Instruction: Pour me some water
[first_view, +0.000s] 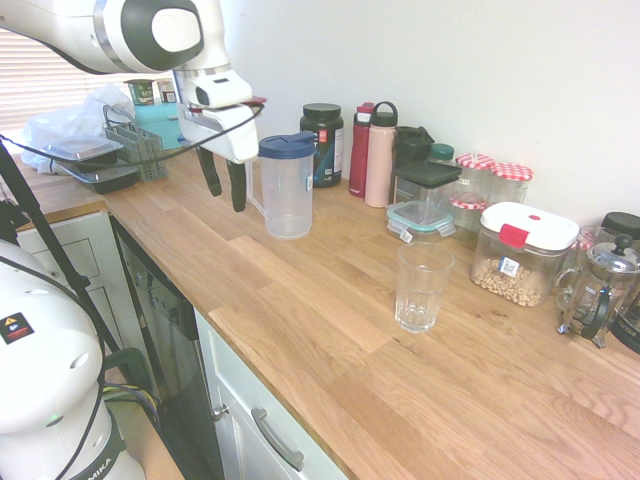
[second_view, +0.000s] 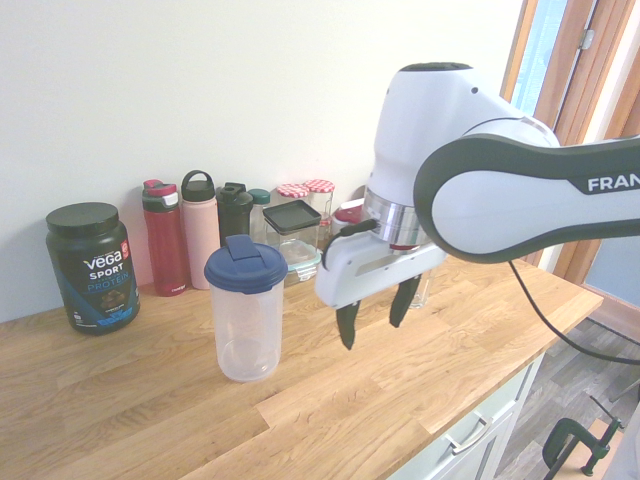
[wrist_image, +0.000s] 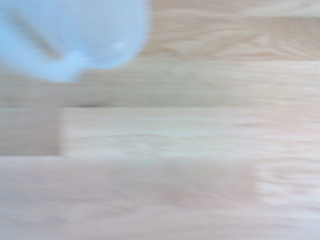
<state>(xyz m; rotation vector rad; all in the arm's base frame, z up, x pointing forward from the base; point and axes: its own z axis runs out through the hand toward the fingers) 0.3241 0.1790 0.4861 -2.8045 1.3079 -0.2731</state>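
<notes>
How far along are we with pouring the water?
Still to be started, by the look of it. Done: nothing visible; the blue-lidded pitcher and the clear glass stand apart on the counter. In hand: nothing; the open gripper hangs near the pitcher. Left: grasp the pitcher, bring it to the glass, pour. Whether the pitcher holds any water, I cannot tell.
</notes>
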